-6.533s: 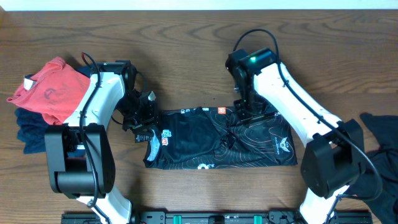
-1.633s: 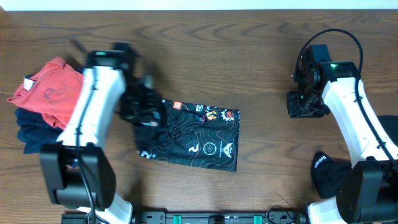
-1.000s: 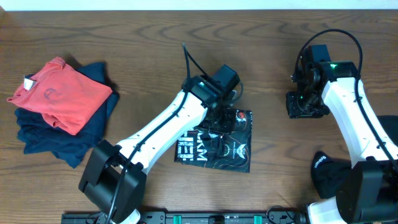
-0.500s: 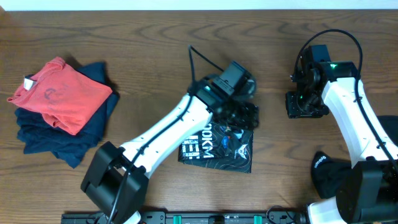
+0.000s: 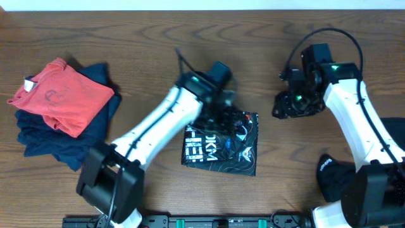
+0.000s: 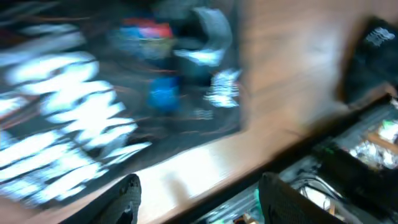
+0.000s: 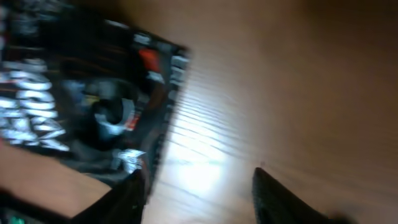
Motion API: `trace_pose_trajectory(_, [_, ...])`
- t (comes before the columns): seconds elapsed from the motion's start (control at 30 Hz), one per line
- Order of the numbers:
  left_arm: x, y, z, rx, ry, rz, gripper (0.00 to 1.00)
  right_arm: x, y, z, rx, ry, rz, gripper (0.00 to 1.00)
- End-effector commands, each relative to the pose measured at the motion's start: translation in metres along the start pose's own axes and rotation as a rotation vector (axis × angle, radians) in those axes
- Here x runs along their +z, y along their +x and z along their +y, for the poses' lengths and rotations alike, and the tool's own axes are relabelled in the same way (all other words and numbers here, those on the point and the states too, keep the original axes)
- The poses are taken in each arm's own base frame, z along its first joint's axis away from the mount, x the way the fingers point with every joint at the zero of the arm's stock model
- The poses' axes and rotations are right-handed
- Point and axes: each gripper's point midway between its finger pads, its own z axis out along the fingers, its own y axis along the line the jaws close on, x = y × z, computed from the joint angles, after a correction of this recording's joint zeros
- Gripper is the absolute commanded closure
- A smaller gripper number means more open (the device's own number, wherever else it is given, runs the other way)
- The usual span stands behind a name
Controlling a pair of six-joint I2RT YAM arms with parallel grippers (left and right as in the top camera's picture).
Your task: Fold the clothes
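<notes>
The clothes in play are a black T-shirt [image 5: 220,145], lying folded into a small rectangle at the table's middle, white lettering on its left half. My left gripper [image 5: 233,119] hovers over the shirt's far edge, open and holding nothing. In the blurred left wrist view the T-shirt [image 6: 106,93] fills the upper left, and bare wood shows between the left gripper's [image 6: 199,200] fingers. My right gripper [image 5: 282,106] is to the right of the shirt and apart from it. In its own view the right gripper [image 7: 199,198] is open over wood, with the T-shirt [image 7: 81,106] at the left.
A pile of folded garments, red one [image 5: 57,94] on top of navy ones [image 5: 44,139], sits at the far left. A crumpled black garment [image 5: 334,174] lies at the lower right beside the right arm's base. The arms' mounting rail [image 5: 209,221] runs along the front edge.
The left gripper has opened and let go of the shirt, then drawn back a little to the left. The right arm has swung left toward the shirt, jaws wider.
</notes>
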Motion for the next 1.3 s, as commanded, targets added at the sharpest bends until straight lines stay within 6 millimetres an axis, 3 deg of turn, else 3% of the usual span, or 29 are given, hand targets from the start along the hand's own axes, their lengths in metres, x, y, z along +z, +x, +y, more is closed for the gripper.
trace_pose_trajectory(0.0, [-0.022, -0.014, 0.047, -0.068, -0.120, -0.068, 0.37, 0.002, -0.004, 0.042, -0.131, -0.117, -0.015, 0.42])
trace_pose_trajectory(0.13, [-0.038, -0.030, 0.087, -0.161, -0.170, -0.129, 0.34, 0.021, 0.008, 0.074, -0.214, -0.134, 0.054, 0.43])
trace_pose_trajectory(0.27, [-0.049, -0.038, 0.112, -0.235, -0.165, -0.164, 0.32, 0.050, 0.029, 0.103, -0.248, -0.118, 0.152, 0.43])
trace_pose_trajectory(0.5, [-0.056, -0.036, 0.129, -0.288, -0.167, -0.162, 0.31, 0.108, 0.055, 0.110, -0.189, 0.016, 0.266, 0.45])
trace_pose_trajectory(0.6, [-0.055, -0.036, 0.129, -0.286, -0.167, -0.159, 0.32, 0.120, 0.066, 0.103, -0.158, 0.090, 0.310, 0.59])
trace_pose_trajectory(0.67, [-0.055, -0.036, 0.129, -0.286, -0.167, -0.159, 0.32, 0.120, 0.070, 0.097, -0.130, 0.134, 0.328, 0.76])
trace_pose_trajectory(0.73, [-0.055, -0.036, 0.129, -0.286, -0.167, -0.159, 0.32, 0.116, 0.076, 0.093, -0.100, 0.154, 0.349, 0.99])
trace_pose_trajectory(0.83, [-0.055, -0.036, 0.129, -0.285, -0.167, -0.159, 0.32, 0.107, 0.091, 0.096, -0.076, 0.136, 0.410, 0.99])
trace_pose_trajectory(0.97, [-0.055, -0.036, 0.129, -0.281, -0.167, -0.159, 0.32, 0.080, 0.129, 0.085, -0.054, 0.187, 0.582, 0.99])
trace_pose_trajectory(1.03, [-0.055, -0.036, 0.129, -0.281, -0.167, -0.159, 0.31, 0.072, 0.140, 0.082, -0.070, 0.196, 0.636, 0.87])
trace_pose_trajectory(1.1, [-0.055, -0.036, 0.129, -0.282, -0.167, -0.159, 0.31, 0.072, 0.141, 0.082, -0.069, 0.197, 0.641, 0.73])
trace_pose_trajectory(1.27, [-0.055, -0.035, 0.129, -0.283, -0.167, -0.157, 0.32, 0.074, 0.136, 0.077, -0.074, 0.221, 0.617, 0.74])
